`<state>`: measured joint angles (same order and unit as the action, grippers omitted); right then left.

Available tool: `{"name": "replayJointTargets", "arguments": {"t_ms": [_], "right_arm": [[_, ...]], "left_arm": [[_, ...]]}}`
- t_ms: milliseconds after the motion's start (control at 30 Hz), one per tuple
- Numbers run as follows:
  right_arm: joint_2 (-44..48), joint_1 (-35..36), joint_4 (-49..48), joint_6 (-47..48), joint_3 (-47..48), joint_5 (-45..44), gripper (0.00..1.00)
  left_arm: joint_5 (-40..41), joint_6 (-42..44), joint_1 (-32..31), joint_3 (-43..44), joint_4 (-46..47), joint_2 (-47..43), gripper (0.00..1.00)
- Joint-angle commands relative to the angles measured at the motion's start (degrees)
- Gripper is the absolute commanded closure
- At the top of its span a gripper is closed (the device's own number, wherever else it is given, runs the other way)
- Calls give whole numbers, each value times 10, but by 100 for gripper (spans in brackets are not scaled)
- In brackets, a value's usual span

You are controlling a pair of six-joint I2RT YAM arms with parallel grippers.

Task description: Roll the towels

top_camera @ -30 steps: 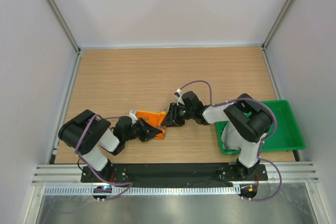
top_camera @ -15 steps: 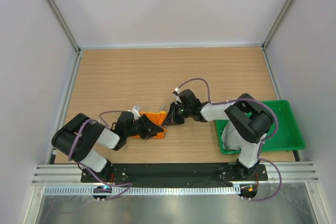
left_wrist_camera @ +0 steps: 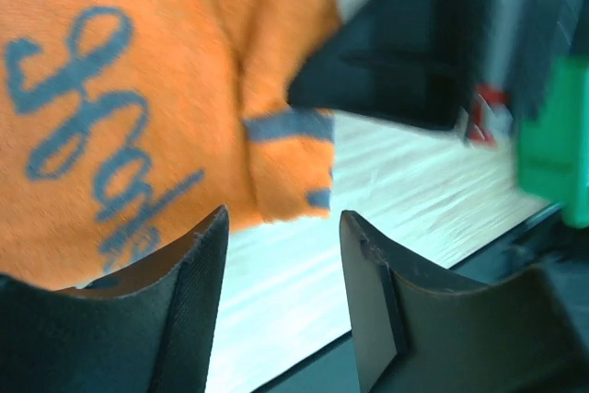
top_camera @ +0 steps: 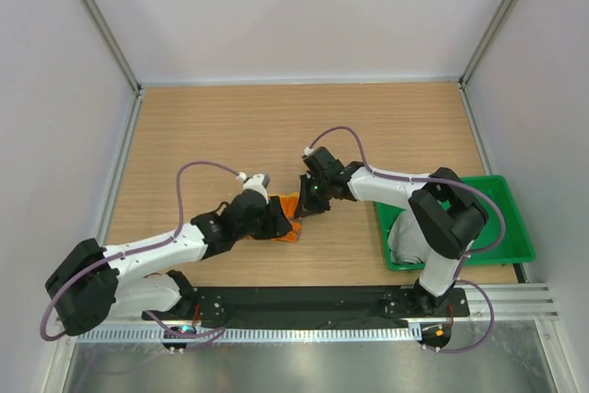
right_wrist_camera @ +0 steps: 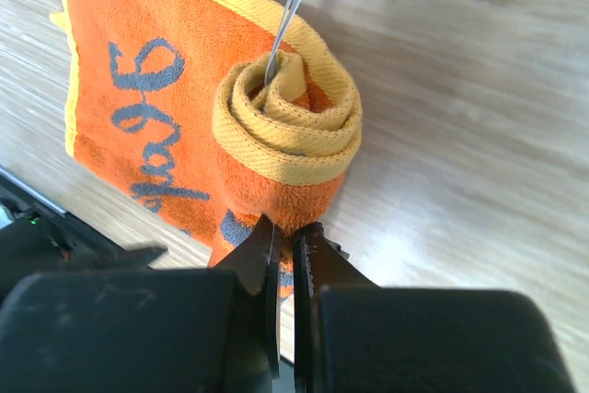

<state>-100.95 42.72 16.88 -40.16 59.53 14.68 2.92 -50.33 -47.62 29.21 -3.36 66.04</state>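
The right end effector (right_wrist_camera: 287,235) had pinched shut on the rolled end of the towel (right_wrist_camera: 161,98) as the left end effector (left_wrist_camera: 281,227) opened off it, likely to regrip mid-roll.

Closed in by 3 plain white walls (top_camera: 294,16): back, left, right. Framed at the 2 far corners by slanted aluminium posts (top_camera: 97,17). Floored with a light wood-grain table (top_camera: 276,126), evenly lit, with soft shadows only. Bordered along the near edge by a black plate (top_camera: 304,299), an aluminium rail (top_camera: 515,301), a white slotted strip (top_camera: 304,333) and brushed steel sheet (top_camera: 304,365).
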Motion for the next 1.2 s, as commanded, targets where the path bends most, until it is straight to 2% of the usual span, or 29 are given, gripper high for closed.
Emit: {"name": "replayJointTargets", "arguments": {"t_ms": [0,133,367,633,833,933,1067,1167], "right_arm": [[19,12,79,11,31,-32,99],[15,18,98,3,43,-36,99],[10,23,105,1,48,-30,99],[14,24,110,3,54,-23,99],[14,24,118,5,62,-20,99],[14,24,123,7,67,-19,99],[9,24,126,10,72,-14,99],[6,24,126,9,74,-8,99]], "left_arm": [[172,51,-92,45,-96,-6,46],[283,55,-167,80,-107,34,45],[368,56,-245,130,-100,115,44],[379,86,-266,171,-64,183,43],[385,93,-266,193,-68,241,51],[374,83,-267,190,-66,256,58],[373,69,-275,178,-68,258,65],[371,59,-281,167,-68,259,66]]}}
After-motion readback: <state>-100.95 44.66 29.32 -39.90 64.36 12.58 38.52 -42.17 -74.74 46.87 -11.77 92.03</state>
